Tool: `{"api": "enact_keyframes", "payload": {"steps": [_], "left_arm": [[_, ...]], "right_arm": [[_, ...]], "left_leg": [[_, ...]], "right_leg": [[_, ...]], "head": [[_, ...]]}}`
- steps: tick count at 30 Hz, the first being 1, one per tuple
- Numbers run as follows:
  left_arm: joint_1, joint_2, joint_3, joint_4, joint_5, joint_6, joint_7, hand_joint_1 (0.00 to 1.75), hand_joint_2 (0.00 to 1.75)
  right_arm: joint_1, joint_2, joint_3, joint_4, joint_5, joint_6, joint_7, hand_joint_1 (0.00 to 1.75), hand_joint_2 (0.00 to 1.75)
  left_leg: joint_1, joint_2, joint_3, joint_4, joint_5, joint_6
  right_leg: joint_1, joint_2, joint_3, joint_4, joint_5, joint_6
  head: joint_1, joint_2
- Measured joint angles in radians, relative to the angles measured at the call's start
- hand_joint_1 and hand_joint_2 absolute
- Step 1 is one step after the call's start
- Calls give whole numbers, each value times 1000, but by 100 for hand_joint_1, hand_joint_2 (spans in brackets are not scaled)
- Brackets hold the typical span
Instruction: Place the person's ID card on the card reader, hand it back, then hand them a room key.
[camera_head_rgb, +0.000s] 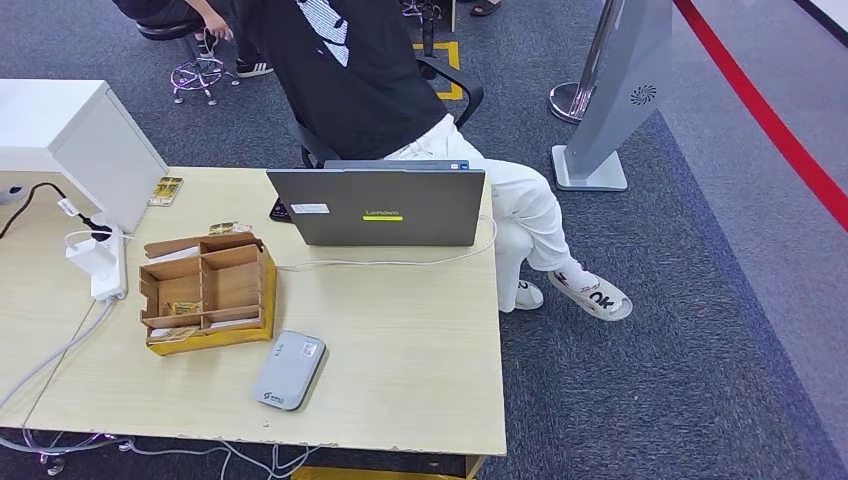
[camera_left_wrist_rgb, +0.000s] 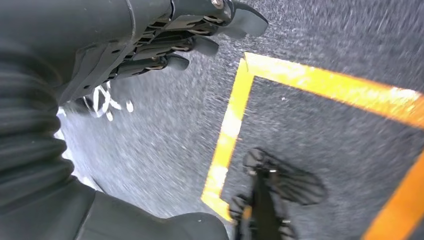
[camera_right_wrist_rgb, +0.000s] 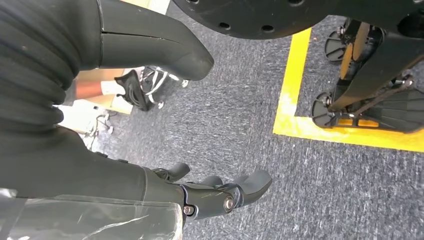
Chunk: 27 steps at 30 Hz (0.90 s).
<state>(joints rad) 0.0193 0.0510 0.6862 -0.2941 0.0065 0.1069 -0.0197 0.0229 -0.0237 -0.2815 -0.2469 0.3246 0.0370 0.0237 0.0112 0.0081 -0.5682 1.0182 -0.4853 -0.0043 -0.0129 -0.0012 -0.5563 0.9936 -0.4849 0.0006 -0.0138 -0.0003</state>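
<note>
A grey card reader (camera_head_rgb: 288, 370) lies flat near the front edge of the wooden table (camera_head_rgb: 400, 340). Left of it stands an open cardboard box (camera_head_rgb: 205, 290) with compartments, and small patterned cards (camera_head_rgb: 180, 307) lie inside it. Two more small cards (camera_head_rgb: 166, 190) (camera_head_rgb: 228, 228) lie on the table behind the box. A person in a black shirt and white trousers (camera_head_rgb: 370, 90) sits behind the laptop. My left hand (camera_left_wrist_rgb: 165, 40) hangs over the carpet, fingers straight and apart, holding nothing. My right hand (camera_right_wrist_rgb: 165, 190) also hangs over the carpet, thumb and fingers spread, empty.
A grey laptop (camera_head_rgb: 378, 207) stands open at the table's far edge with its back to me, its white cable looping from its right side back to the left. A white power strip (camera_head_rgb: 100, 262) and a white cabinet (camera_head_rgb: 70, 140) are at the left. Yellow floor tape (camera_left_wrist_rgb: 227, 135) marks the carpet.
</note>
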Motion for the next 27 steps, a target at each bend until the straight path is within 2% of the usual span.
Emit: {"api": "enact_keyframes", "payload": {"steps": [17,22,27], "left_arm": [[96,-38,-517,-45,-7,-87,12,0,175],[110,-44,-602,-62,-7,-101,17,0,175],[116,-44,-633,-70,-6,-105,18,0,175]], "right_arm": [[97,9,211,-106,-271,-27,-18,0,175],[111,11,247,-125,-319,-36,-21,0,175],[116,11,262,-134,-323,-36,-21,0,175]], "left_leg": [[0,0,0,0,-1,0],[0,0,0,0,-1,0],[0,0,0,0,-1,0]], "right_leg": [[0,0,0,0,0,0],[0,0,0,0,0,0],[0,0,0,0,0,0]], "head": [[0,0],[0,0],[0,0]]}}
